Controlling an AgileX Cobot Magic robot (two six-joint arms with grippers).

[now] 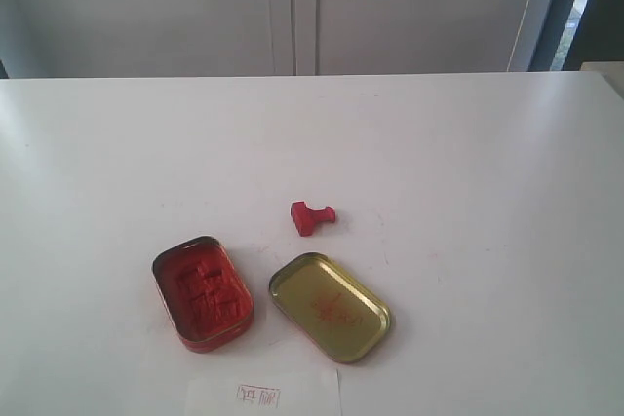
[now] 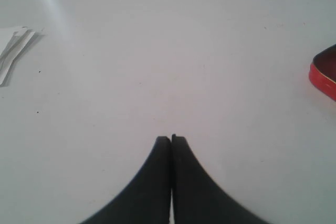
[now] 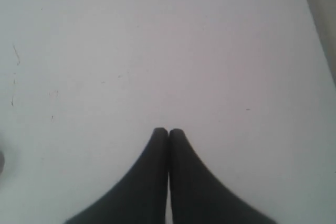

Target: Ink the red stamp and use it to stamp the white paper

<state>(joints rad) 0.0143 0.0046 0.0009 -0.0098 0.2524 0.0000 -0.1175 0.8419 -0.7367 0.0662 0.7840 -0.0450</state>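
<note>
The tiny red stamp [image 1: 311, 216] lies on its side on the white table, mid-scene in the exterior view. In front of it to the left stands the open tin of red ink pad [image 1: 202, 292], whose red edge [image 2: 324, 77] also shows in the left wrist view. The white paper [image 1: 263, 395] with a small red mark lies at the near edge. Neither arm shows in the exterior view. My left gripper [image 2: 171, 138] is shut on nothing over bare table. My right gripper [image 3: 168, 130] is likewise shut and empty, with no task thing near it.
The tin's gold lid [image 1: 330, 305] lies open side up right of the ink pad. White paper slips [image 2: 13, 48] lie at the edge of the left wrist view. Grey cabinet doors [image 1: 292, 7] stand behind the table [image 1: 468, 163].
</note>
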